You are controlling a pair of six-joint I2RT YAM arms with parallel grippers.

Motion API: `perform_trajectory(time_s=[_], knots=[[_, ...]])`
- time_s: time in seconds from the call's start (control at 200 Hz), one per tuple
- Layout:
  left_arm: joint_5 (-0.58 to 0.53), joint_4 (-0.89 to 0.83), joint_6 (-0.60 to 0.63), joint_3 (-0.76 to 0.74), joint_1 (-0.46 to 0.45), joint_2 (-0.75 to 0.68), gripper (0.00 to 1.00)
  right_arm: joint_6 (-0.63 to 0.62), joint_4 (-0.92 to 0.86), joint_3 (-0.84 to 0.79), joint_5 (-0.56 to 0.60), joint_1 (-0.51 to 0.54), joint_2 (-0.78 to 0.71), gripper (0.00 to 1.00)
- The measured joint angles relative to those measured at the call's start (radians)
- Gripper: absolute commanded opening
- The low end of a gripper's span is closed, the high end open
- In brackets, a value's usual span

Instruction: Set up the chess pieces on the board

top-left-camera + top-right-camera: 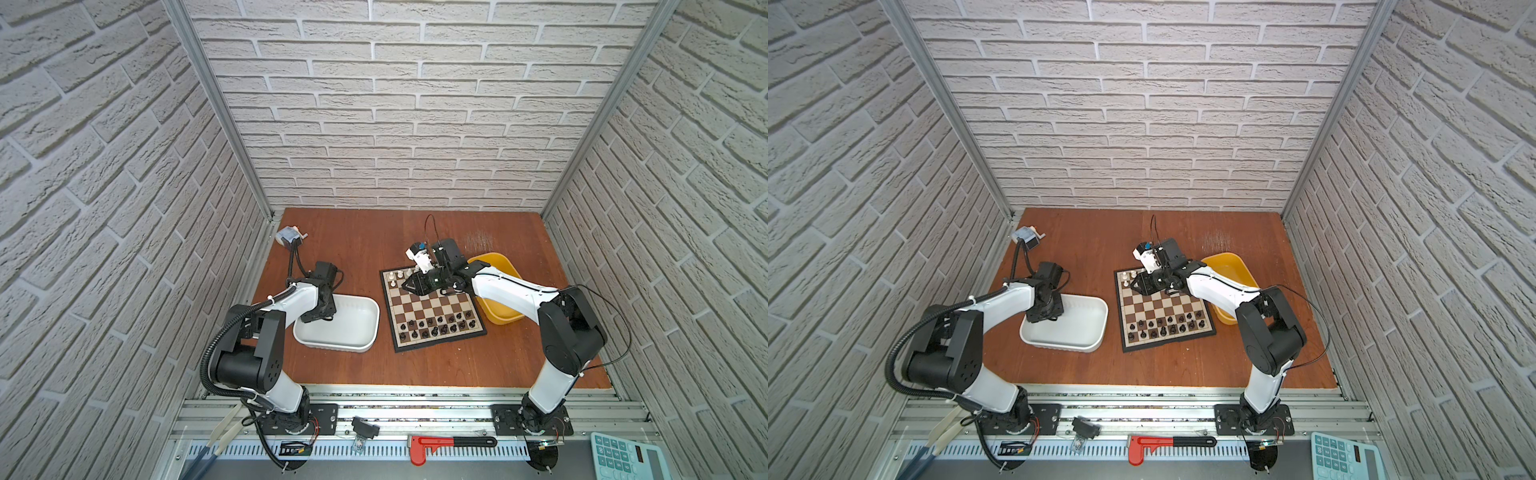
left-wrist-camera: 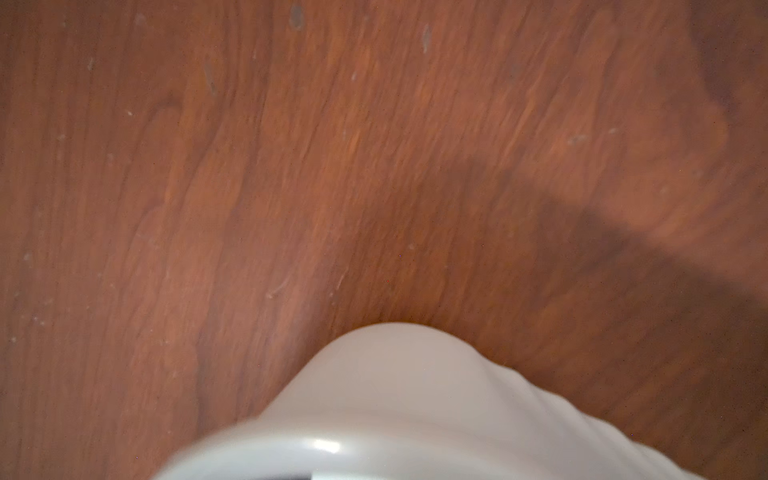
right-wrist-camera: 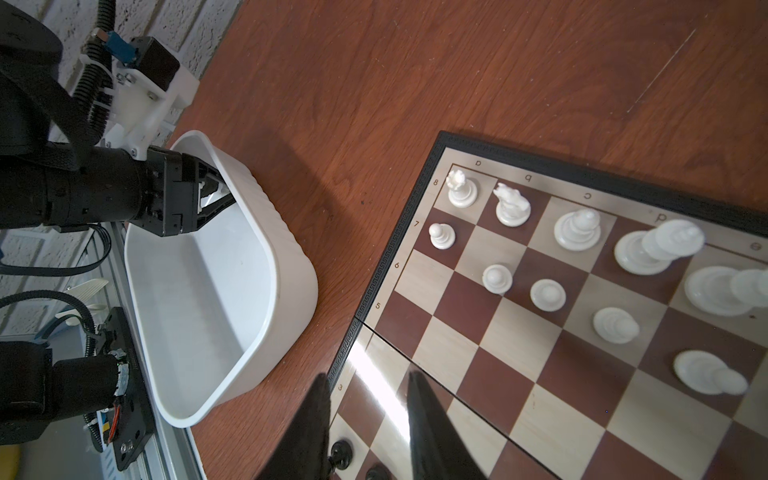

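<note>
in both top views the board [image 1: 440,305] [image 1: 1163,307] lies on the desk [image 1: 353,249], right of middle. black pieces [image 1: 434,328] stand in 2 rows along its 6 o'clock edge. a few white pieces [image 1: 395,275] show at its 11 o'clock corner, and the rest of that end is hidden under the right arm. the right pincer [image 1: 405,284] hangs over that far end, pointing toward 9 o'clock. a yellow tub [image 1: 496,264] sits just beside the board at its 2 o'clock. a white tub [image 1: 353,328] sits at the board's 9 o'clock, apart from it, and the left pincer [image 1: 326,318] dips into its 9 o'clock side.

the left wrist view is blurred and shows only bare desk and a rounded corner of the white tub [image 2: 395,395]. the pincer is out of sight.

in the right wrist view the right pincer [image 3: 370,432] stands partly open, gripping nothing, above the board's edge. white pieces [image 3: 577,230] stand upright on the 2 rows by the lettered edge. the left pincer [image 3: 216,195] reaches into the white tub with its tips hidden behind the wall, so i cannot tell how wide it stands or whether it grips anything.
</note>
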Motion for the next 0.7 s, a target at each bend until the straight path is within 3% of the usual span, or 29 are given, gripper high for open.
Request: perform_trajectory(time_s=[0.365, 0.7], knots=[[0.041, 0.105, 0.002, -0.057, 0.002, -0.025, 0.21, 0.000, -0.019, 0.031, 0.014, 0.000, 0.000, 0.33], [0.123, 0.154, -0.079, -0.070, 0.002, -0.040, 0.12, 0.005, -0.018, 0.029, 0.015, 0.000, -0.031, 0.32]])
